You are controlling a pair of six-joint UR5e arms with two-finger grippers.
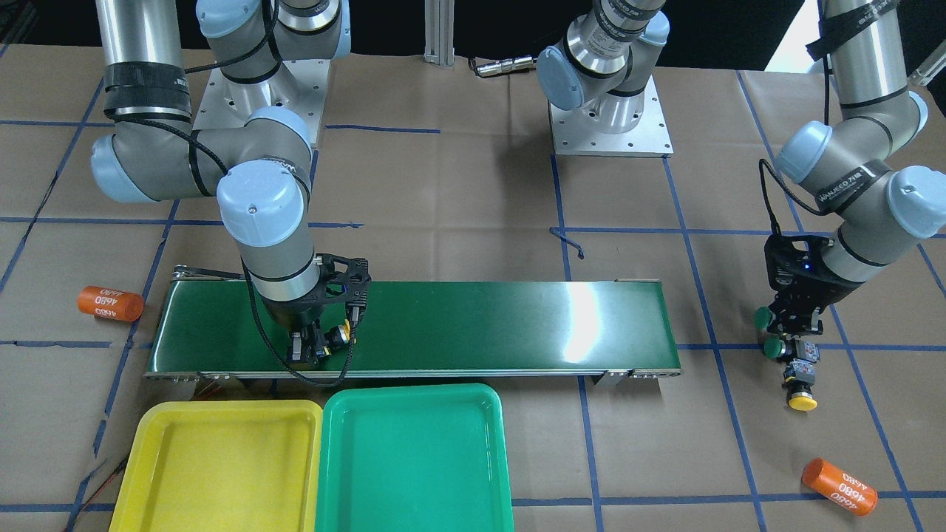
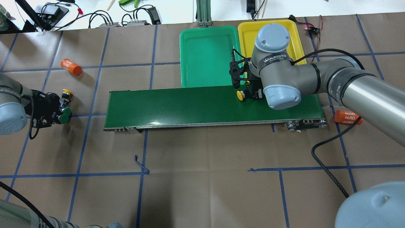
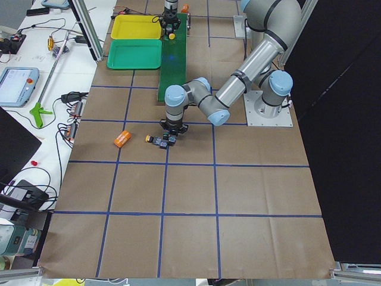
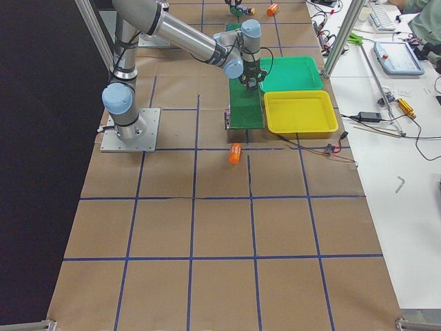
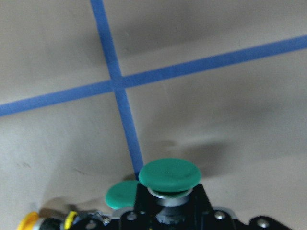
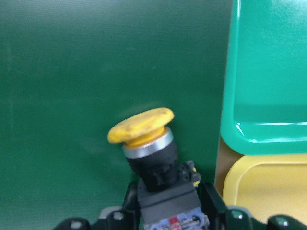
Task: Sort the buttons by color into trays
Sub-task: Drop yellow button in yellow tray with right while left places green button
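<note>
Two claws, two colours.
The right claw [image 1: 312, 353] is closing on a yellow button [image 6: 141, 125] over the belt [image 1: 480, 325]; left claw [image 1: 797, 325] grips a green button [image 5: 169, 173].

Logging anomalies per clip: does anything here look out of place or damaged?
A short blue tape strip slants crooked off a grid line onto the paper. Two orange cylinders lie on their sides near the conveyor belt's ends. Nothing else stands out.

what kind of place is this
Probably a robotics lab: two robot arms bolted to a paper-covered table with a blue tape grid, a short conveyor belt, and a side bench with cables.
</note>
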